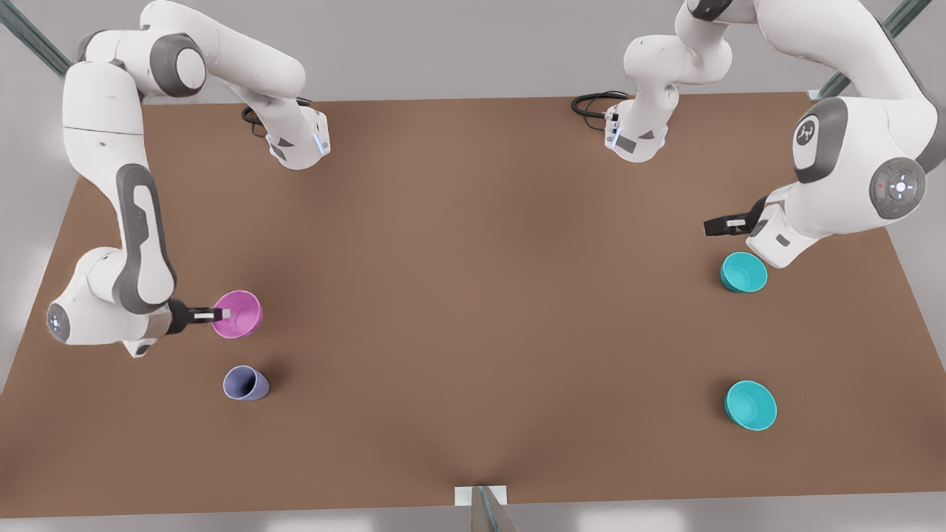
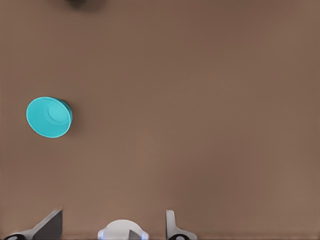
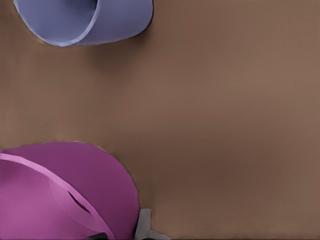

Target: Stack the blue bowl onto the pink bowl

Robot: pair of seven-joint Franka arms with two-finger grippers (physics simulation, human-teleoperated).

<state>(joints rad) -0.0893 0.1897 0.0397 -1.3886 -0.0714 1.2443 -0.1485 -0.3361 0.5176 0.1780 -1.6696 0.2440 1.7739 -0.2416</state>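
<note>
My right gripper (image 1: 216, 315) pinches the pink bowl's (image 1: 241, 313) rim, one finger inside and one outside, with the lavender cup (image 1: 246, 383) just beside it. My left gripper (image 1: 720, 225) hangs spread above the table (image 1: 473, 258), near the blue bowl (image 1: 743, 271). I should centre on that rim and not on the second turquoise bowl (image 1: 750, 405), well apart. I can read no writing.

The pink bowl (image 3: 65, 195) is held close under the camera above the brown table (image 3: 225, 125), its rim crossing the near corner. One fingertip (image 3: 144, 225) of the right gripper (image 3: 120, 232) touches the bowl's outer wall, the rim between the fingers. A lavender cup (image 3: 85, 20) stands apart from the bowl.
</note>
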